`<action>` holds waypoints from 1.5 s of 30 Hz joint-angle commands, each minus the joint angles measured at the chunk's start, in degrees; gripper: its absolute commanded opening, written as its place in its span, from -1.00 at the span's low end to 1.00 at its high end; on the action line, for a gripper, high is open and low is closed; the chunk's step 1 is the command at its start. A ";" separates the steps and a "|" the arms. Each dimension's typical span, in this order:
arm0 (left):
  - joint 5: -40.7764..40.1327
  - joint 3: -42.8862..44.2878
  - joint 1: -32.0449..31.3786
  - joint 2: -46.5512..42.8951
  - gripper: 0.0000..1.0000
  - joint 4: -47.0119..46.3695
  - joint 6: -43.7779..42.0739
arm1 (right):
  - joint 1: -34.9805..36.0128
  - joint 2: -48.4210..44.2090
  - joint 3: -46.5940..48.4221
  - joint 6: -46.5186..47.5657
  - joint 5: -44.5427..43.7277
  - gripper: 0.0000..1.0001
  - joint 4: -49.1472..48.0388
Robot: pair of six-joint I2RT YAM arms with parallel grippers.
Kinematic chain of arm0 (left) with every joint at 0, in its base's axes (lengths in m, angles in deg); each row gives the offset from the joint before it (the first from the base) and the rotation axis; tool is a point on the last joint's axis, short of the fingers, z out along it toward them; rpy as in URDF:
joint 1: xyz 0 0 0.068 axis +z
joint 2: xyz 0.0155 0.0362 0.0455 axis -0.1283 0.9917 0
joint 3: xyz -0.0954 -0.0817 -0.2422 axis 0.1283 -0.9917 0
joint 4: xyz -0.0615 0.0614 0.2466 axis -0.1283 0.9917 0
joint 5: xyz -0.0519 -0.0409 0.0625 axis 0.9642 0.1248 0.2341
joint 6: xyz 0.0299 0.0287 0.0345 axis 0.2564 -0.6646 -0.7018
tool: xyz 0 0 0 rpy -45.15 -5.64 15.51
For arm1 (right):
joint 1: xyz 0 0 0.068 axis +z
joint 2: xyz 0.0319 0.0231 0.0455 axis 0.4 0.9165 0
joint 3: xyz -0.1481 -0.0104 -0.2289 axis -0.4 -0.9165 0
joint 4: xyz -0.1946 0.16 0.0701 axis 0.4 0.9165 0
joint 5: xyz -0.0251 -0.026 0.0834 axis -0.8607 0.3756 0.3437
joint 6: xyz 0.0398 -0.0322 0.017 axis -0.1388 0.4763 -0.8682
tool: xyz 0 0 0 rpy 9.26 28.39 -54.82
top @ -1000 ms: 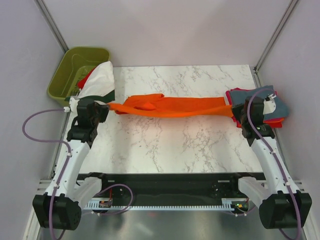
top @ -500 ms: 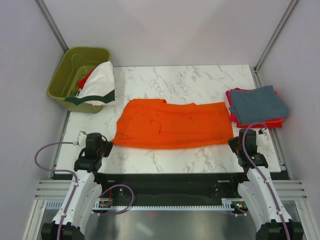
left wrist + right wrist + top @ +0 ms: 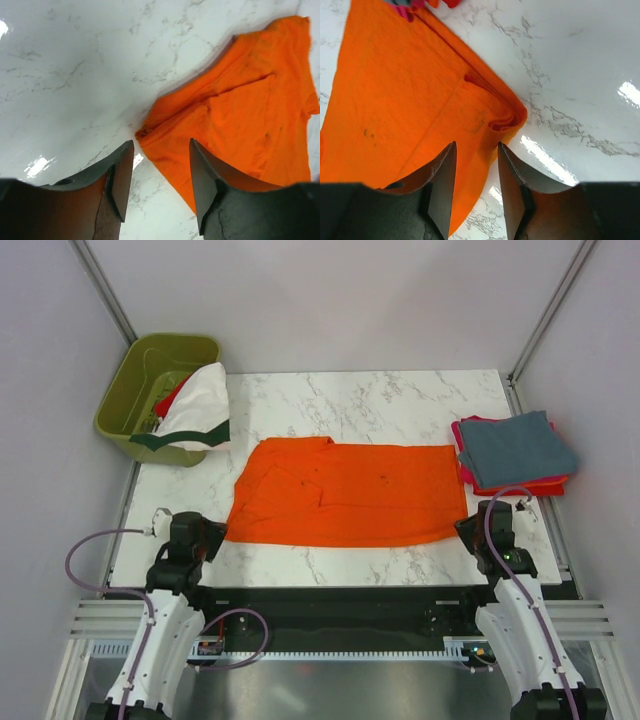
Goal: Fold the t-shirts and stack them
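The bright orange t-shirt (image 3: pixel 345 492) lies spread flat across the middle of the marble table (image 3: pixel 350 400). My left gripper (image 3: pixel 212 536) is at its near left corner, open. In the left wrist view that corner (image 3: pixel 150 131) rests on the table just beyond the gripper (image 3: pixel 161 142), free of both fingers. My right gripper (image 3: pixel 468 530) is at the near right corner, also open. In the right wrist view the jaws (image 3: pixel 477 146) stand apart over the rolled corner (image 3: pixel 502 120) without pinching it. Folded t-shirts are stacked at the right, slate grey (image 3: pixel 515 448) on top of red (image 3: pixel 545 485).
An olive-green bin (image 3: pixel 140 370) stands off the table's far left corner. A white t-shirt with dark green trim (image 3: pixel 195 410) hangs over its rim onto the table, with red cloth (image 3: pixel 172 395) behind it. Grey walls close in both sides.
A second ago both grippers held the orange t-shirt stretched between them farther back. They drew it toward the near edge, laid it flat, and now both have opened and let go.
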 commanded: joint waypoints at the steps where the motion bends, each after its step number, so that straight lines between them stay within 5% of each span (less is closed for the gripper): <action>1: -3.87 5.58 -0.03 -3.03 0.14 2.45 -4.99 | -0.31 -0.98 5.36 4.69 -2.35 -0.06 -0.27; 5: -1.77 10.41 -0.03 0.02 0.22 -0.07 -8.06 | -0.31 4.37 10.27 11.45 1.23 -0.06 -7.02; 7: 10.62 12.87 -0.03 5.62 0.36 -9.00 -19.80 | -0.31 10.06 12.21 15.59 3.79 -0.06 -9.68; 10: 16.05 18.31 -0.21 15.20 0.37 -13.97 -23.00 | -0.23 18.76 15.90 19.37 7.58 -0.07 -14.86; 13: 17.39 21.84 -0.65 22.06 0.40 -19.50 -24.76 | 0.04 26.49 19.33 23.14 12.40 -0.06 -20.66; 15: 17.92 23.68 -1.43 25.59 0.64 -23.46 -26.08 | 1.09 30.64 22.67 24.12 15.30 -0.06 -23.83; 21: 14.25 31.31 -6.44 40.80 0.64 -30.32 -27.05 | 8.56 47.86 33.65 26.06 16.91 -0.01 -26.04; 25: 7.14 39.14 -12.33 52.05 0.64 -30.94 -29.77 | 10.06 53.32 37.96 24.39 15.68 -0.01 -28.93; 32: 4.04 57.68 -12.86 72.96 0.54 -28.41 -33.72 | 11.02 59.22 40.33 22.46 13.74 -0.03 -40.35; 39: 2.19 78.23 -15.15 91.16 0.56 -20.60 -40.23 | 11.20 67.66 46.32 25.44 10.40 -0.02 -39.22; 45: 4.65 82.22 -16.82 97.15 0.54 -19.17 -44.45 | 11.55 68.54 44.65 27.20 10.40 -0.02 -39.40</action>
